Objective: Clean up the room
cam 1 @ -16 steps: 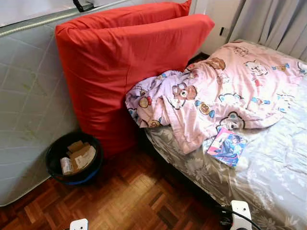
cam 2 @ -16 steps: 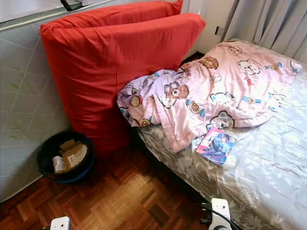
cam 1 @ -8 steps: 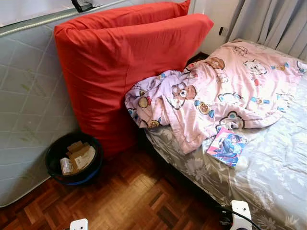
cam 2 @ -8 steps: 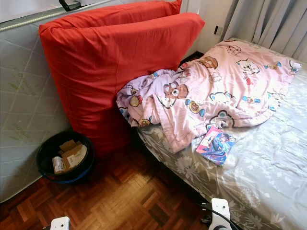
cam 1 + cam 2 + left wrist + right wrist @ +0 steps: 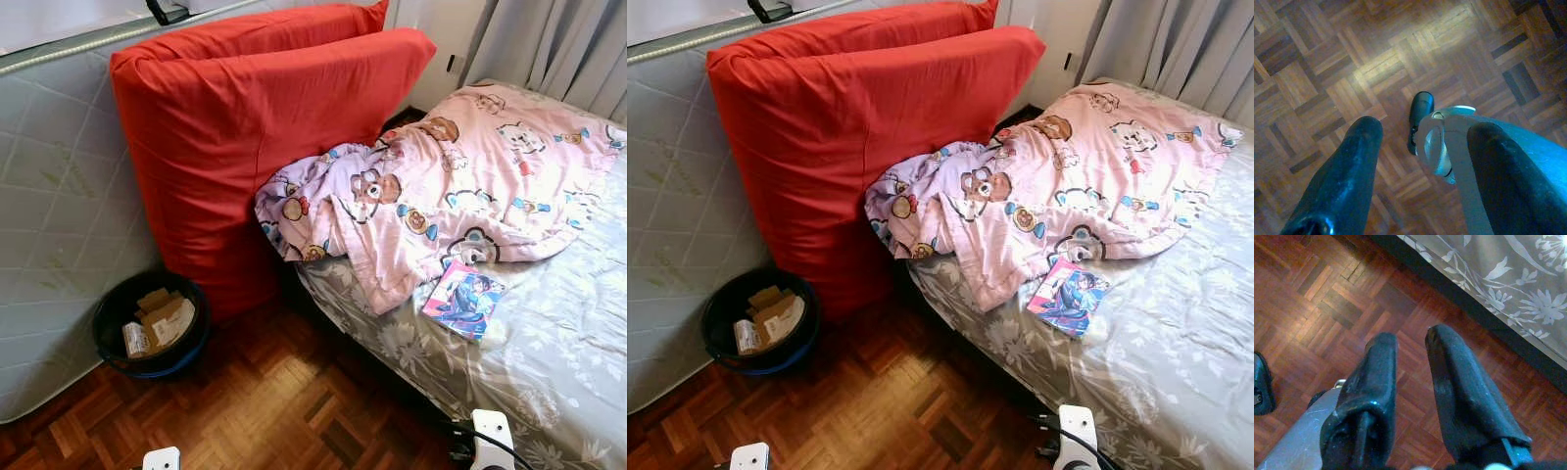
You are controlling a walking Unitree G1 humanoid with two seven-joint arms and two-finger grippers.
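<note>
1. Grippers, nearest you. Left gripper [image 5: 1415, 161] hangs over the parquet floor [image 5: 265, 411], fingers spread wide, nothing between them. Right gripper [image 5: 1410, 377] hangs near the bed's edge, fingers a little apart, also empty. Both idle.

2. Bin [image 5: 152, 323], near left on the floor, against the upright mattress [image 5: 59, 245]. Black, round, holding cardboard scraps and a small can. You cannot see how full it is beneath the top layer.

3. Book [image 5: 463, 299], near right, lying flat on the grey floral sheet [image 5: 549, 362], one corner resting against the blanket's edge. Likely the thing to clear. Expect it thin, light, glossy and slippery. Pinch it at the free near edge, where it can be lifted off the soft sheet.

4. Blanket [image 5: 441, 186], pink with bear print, crumpled across the bed's left side, hanging over the edge. Soft and floppy; gather it by a corner. What lies beneath its folds is hidden.

5. Cushions [image 5: 245, 137], two, red, large, leaning on the mattress. Bulky but probably light.

6. Curtain [image 5: 558, 44], far right, cut off by the frame.
</note>
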